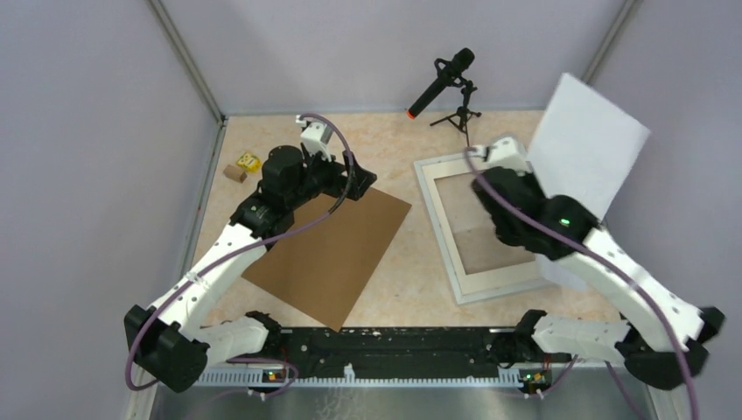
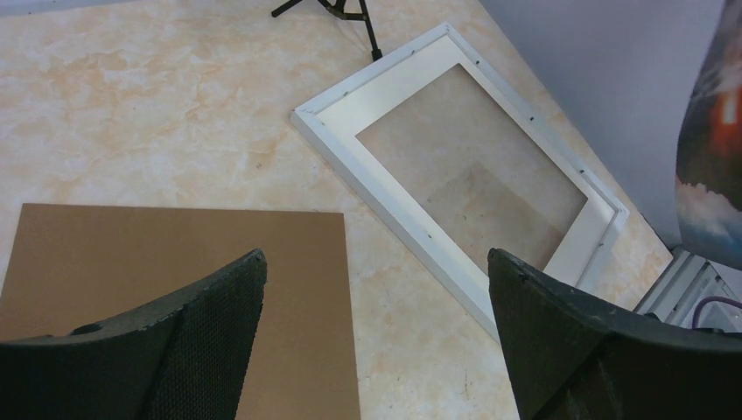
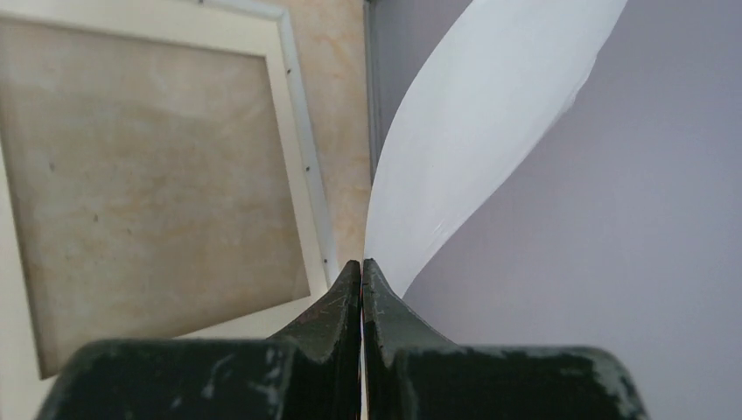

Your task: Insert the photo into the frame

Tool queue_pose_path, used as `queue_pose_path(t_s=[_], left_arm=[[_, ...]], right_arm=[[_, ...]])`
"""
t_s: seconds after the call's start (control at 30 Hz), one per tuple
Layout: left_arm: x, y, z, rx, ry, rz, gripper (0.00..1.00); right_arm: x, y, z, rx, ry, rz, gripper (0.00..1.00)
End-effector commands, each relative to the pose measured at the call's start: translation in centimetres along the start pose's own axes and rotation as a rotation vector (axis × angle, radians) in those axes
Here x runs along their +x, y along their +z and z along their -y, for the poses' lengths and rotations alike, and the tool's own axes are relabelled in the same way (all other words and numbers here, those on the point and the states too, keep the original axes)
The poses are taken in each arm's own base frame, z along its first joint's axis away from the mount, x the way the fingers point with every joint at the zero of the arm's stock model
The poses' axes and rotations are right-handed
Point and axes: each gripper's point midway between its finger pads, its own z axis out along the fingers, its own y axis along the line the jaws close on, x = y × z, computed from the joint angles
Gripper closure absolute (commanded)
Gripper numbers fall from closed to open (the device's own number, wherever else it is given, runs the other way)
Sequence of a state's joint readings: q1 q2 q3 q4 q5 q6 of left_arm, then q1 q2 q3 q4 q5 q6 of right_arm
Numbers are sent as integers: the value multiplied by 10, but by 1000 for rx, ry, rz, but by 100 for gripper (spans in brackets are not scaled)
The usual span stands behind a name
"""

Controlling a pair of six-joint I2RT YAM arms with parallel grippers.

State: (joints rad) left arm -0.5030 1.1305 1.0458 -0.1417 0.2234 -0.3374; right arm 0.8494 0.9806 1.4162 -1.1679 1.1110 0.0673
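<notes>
The photo [image 1: 586,153] hangs in the air by the right wall, curved, with its white back [image 3: 472,131] toward the cameras. The left wrist view catches a strip of the photo's printed side [image 2: 713,157]. My right gripper [image 1: 523,171] [image 3: 362,262] is shut on the photo's left edge. The white frame [image 1: 439,229] [image 2: 394,210] [image 3: 319,175] lies flat on the table, just left of the photo. My left gripper [image 1: 359,179] [image 2: 376,254] stands wide open with nothing between its fingers. It hovers over the far corner of the brown backing board [image 1: 337,249] [image 2: 131,254].
A white mat border [image 1: 494,280] [image 2: 394,87] lies inside the frame. A microphone on a small tripod [image 1: 446,79] stands at the back. Small yellow and brown blocks [image 1: 248,161] sit at the far left. Grey walls close in both sides.
</notes>
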Motion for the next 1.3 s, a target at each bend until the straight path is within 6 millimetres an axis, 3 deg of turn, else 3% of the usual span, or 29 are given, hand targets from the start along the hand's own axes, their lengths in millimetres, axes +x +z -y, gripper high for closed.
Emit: queue_pose_path(t_s=[0.0,0.2,0.3,0.37,0.5,0.67,0.93,1.27], left_arm=[[-12,-3,10,30,28,51,2],[-14,-5,13,33,34,56,2],[-12,-3,9,12,40,54,2],[-12,-2,8,11,41,53,2],[-11,-3,12,28,42,50,2],[-9,0,7,5,41,33,2],[-6,2,10,38,25,27,1],[-6,2,6,22,22,27,2]], right_arm=[[5,39,-60,-49,-232,-49,100],[34,99,-149,-189,-294,-114,100],[56,119,-183,-247,-334,-159,100],[68,126,-195,-252,-361,-187,100],[87,133,-211,-261,-358,-207,100],[92,135,-217,-273,-319,-178,100],[73,126,-228,-357,-276,-50,100],[74,133,-236,-342,-271,-42,100]])
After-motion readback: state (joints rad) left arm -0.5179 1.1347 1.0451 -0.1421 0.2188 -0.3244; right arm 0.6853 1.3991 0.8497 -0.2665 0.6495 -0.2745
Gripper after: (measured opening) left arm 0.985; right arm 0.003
